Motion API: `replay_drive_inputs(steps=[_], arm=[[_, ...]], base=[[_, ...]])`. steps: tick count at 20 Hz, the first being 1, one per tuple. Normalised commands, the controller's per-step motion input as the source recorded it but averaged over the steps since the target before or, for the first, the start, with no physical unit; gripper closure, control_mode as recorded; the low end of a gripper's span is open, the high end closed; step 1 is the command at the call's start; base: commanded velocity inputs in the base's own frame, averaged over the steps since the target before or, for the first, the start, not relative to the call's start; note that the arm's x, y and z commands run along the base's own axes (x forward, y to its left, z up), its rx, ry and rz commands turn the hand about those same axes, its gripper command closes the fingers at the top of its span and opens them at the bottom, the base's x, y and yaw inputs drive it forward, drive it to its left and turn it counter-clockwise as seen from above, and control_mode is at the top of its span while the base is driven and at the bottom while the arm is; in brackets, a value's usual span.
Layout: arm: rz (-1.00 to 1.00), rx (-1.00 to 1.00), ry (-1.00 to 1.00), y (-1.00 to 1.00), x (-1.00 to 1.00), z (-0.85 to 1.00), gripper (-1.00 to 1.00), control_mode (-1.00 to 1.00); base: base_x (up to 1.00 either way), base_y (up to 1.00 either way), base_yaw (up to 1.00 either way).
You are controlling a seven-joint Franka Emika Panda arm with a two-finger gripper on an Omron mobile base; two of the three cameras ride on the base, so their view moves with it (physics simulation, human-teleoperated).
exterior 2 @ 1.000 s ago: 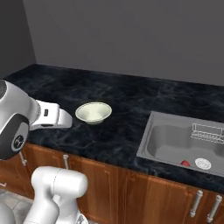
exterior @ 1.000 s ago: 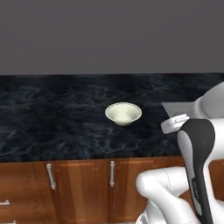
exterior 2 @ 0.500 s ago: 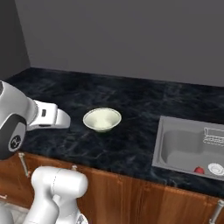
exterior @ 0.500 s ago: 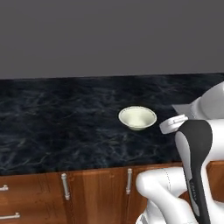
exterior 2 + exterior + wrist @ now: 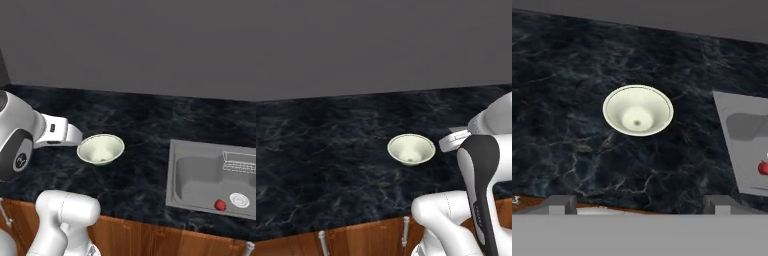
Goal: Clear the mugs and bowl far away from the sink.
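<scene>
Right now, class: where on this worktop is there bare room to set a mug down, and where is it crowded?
Bare dark marble counter stretches left of the bowl to the frame's edge, bordered by the grey wall behind and the cabinet front. A narrower strip lies between the bowl and the sink. The sink is crowded: a wire basket and a small red thing.

One cream-white bowl near the middle of one dark marble counter, one steel sink set into the counter's right end, one wire basket at the sink's far right corner, one small red object, possibly a fruit, beside one round drain, two cabinet handles below the counter's front edge.
</scene>
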Motion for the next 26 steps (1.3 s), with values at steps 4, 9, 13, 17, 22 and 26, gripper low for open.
replay_drive_inputs(steps=[4, 9, 13, 17, 22, 26], arm=[[0.00, 0.00, 0.00, 0.00, 0.00, 0.00, -1.00, 1.00], [0.00, 0.00, 0.00, 0.00, 0.00, 0.00, -1.00, 1.00], [0.00, 0.00, 0.00, 0.00, 0.00, 0.00, -1.00, 1.00], [-0.15, 0.02, 0.08, -0.16, 0.50, -0.03, -1.00, -1.00], [0.03, 0.04, 0.05, -0.16, 0.26, -0.05, -1.00, -1.00], [0.10, 0.10, 0.00, -0.25, 0.26, -0.12, -1.00, -1.00]], base=[[0.39, 0.00, -0.35], [0.32, 0.00, -0.38], [0.37, 0.00, -0.28], [0.00, 0.00, 0.00], [0.00, 0.00, 0.00], [0.00, 0.00, 0.00]])
